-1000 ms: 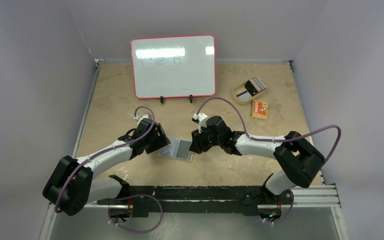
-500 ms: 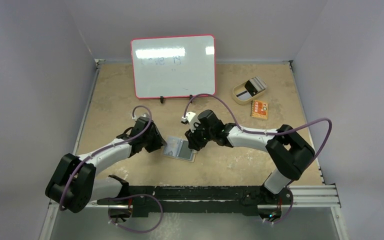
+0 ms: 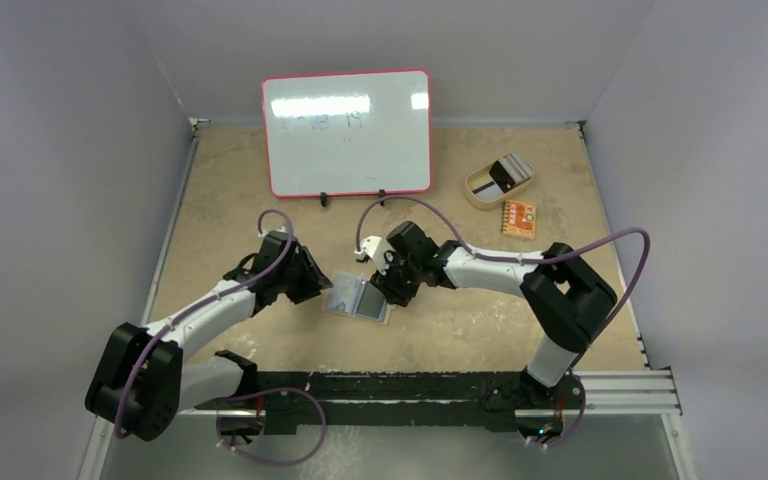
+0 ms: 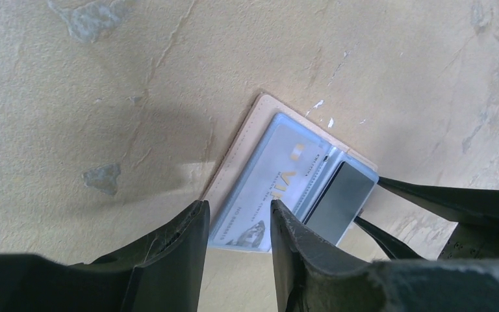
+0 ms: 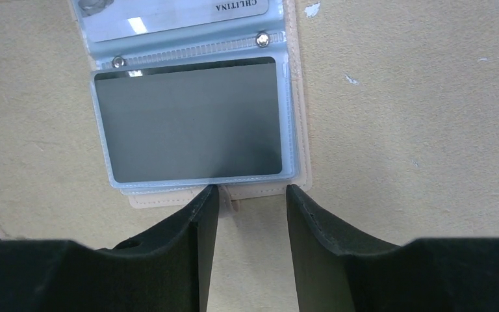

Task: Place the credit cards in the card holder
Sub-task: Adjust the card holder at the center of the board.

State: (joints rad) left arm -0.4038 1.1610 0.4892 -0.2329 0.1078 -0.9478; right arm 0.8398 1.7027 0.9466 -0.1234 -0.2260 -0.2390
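Both arms reach in from the near edge and meet over the middle of the table [image 3: 480,330]. The holder [image 3: 360,298] lies there opened flat, clear sleeves up, directly between the two grippers. The left gripper [image 3: 324,286] sits at its left end. In the left wrist view the jaws stand apart and one end of the holder shows in the gap between the fingers [image 4: 182,240]. I see no pinch on it. A light printed card [image 4: 266,185] fills the sleeve on that side. The right gripper [image 3: 390,290] sits at the opposite end, also with jaws apart. In the right wrist view the holder's tan edge lies just at the fingertips [image 5: 201,214], with a small tab poking into the gap. I cannot tell whether it is touched. The sleeve nearest the right gripper holds a dark card [image 5: 188,120], seated square inside the plastic. Farther back on the right, well apart from both grippers, lies a small orange pad [image 3: 519,218]. Just behind it is a tan dish [image 3: 475,193] with more cards [image 3: 507,172] stacked in it, one showing a black stripe. A whiteboard [image 3: 347,132] stands against the back wall.
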